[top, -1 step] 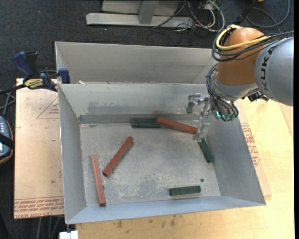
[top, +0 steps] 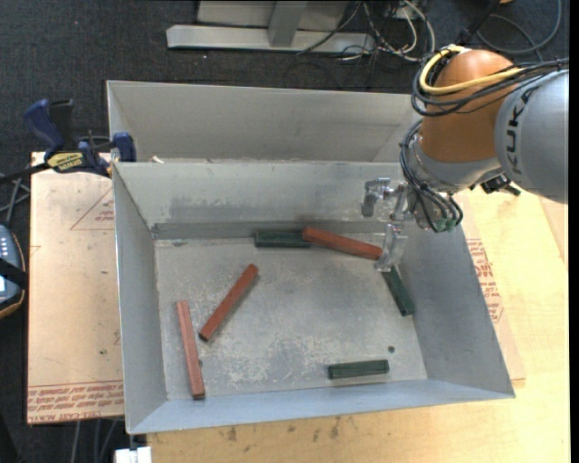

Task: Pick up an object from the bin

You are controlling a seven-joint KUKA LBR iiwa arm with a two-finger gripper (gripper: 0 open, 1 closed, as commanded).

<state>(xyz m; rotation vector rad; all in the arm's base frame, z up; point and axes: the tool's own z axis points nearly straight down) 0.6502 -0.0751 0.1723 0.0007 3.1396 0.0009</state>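
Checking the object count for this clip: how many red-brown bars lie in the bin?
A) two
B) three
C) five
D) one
B: three red-brown bars show: the far bar beside the gripper, the slanted bar and the left bar.

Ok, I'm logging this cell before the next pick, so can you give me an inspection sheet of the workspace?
Surface: grey metal bin, floor scuffed.
Job's things: back red-brown stick, its right end at the gripper; slanted red-brown stick; left red-brown stick; back green bar; right green bar; front green bar.
Clutter: blue clamp at the bin's back left; blue-and-yellow handheld meter at the left edge.
Grippers: gripper low at the bin's back right.
Cables: yellow cables looped over the arm's orange cover.
Surroundings: dark floor with loose floor cables.
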